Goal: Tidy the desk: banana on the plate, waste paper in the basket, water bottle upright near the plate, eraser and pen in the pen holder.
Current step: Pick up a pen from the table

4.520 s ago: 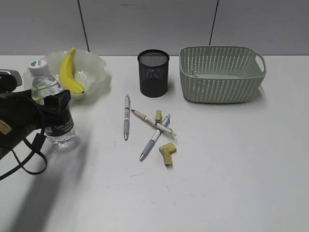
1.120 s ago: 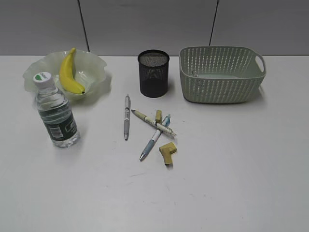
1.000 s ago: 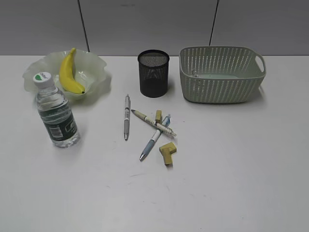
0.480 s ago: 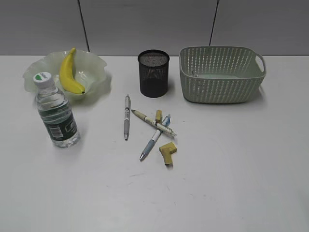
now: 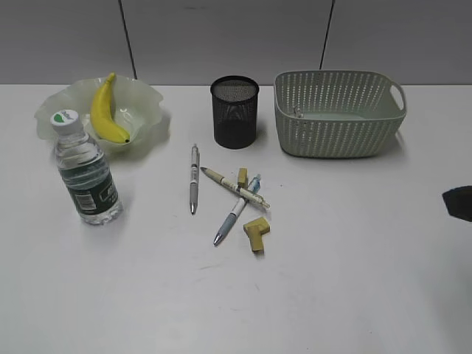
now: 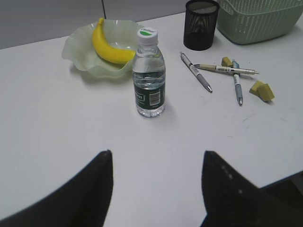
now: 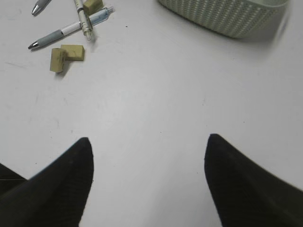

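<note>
- Grey wall panels with two dark seams stand behind the white counter.
- At the counter's 10 o'clock sits the plate, pale green with a wavy rim, and the banana lies inside it, stem toward the wall.
- Just beside the plate, toward 6 o'clock of it, the bottle stands upright with its white cap on; from the left wrist camera it stands just in front of the plate.
- At 12 o'clock the black mesh pen holder stands upright, and at its 3 o'clock, near but apart, is the green perforated basket.
- Near the middle of the counter lie three pens: a grey pen alone, then a cream pen crossing over a blue pen.
- A small eraser piece touches the cream pen; an L-shaped eraser lies just at 3 o'clock of the blue pen's tip end.
- Waste paper cannot be made out for certain; only a small pale speck shows inside the basket.
- At the 3 o'clock edge a dark part of the right arm pokes into view.
- The left gripper has its fingers spread wide over bare counter, holding nothing, bottle at its 12 o'clock.
- The right gripper is likewise spread and holds nothing, erasers and pens at its 11 o'clock.
</note>
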### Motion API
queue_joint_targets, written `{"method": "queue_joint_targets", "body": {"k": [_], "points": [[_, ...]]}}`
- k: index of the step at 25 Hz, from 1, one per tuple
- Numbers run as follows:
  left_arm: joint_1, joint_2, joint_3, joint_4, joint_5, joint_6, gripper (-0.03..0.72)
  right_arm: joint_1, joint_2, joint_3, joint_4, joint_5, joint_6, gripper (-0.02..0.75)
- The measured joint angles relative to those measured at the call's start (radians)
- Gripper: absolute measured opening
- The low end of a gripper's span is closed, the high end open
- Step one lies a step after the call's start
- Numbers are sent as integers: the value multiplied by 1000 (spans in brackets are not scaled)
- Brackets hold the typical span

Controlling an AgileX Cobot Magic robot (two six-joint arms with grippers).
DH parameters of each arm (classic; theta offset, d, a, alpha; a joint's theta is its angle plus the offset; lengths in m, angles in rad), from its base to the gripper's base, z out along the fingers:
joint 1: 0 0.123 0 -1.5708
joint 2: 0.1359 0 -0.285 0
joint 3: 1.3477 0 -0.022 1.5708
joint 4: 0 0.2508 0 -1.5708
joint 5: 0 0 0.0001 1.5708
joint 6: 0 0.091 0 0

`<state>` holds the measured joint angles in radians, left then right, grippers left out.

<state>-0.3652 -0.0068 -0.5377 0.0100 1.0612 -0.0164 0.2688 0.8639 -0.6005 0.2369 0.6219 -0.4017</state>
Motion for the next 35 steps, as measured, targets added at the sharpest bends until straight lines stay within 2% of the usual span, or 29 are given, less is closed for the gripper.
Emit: {"method": "queue_joint_targets", "body": {"k": [10, 22, 26, 30, 35], "points": [[0, 0, 0, 0, -1, 0, 430, 16, 316, -213, 75, -41, -73, 573], [0, 0, 0, 0, -1, 0, 430, 247, 711, -613, 70, -33, -69, 573], [0, 0, 0, 0, -1, 0, 430, 337, 879, -816, 45, 66, 13, 547], [0, 0, 0, 0, -1, 0, 430, 425, 1063, -1085, -85, 238, 222, 537], [0, 0, 0, 0, -1, 0, 429, 474, 1287, -1398, -136, 480, 423, 531]]}}
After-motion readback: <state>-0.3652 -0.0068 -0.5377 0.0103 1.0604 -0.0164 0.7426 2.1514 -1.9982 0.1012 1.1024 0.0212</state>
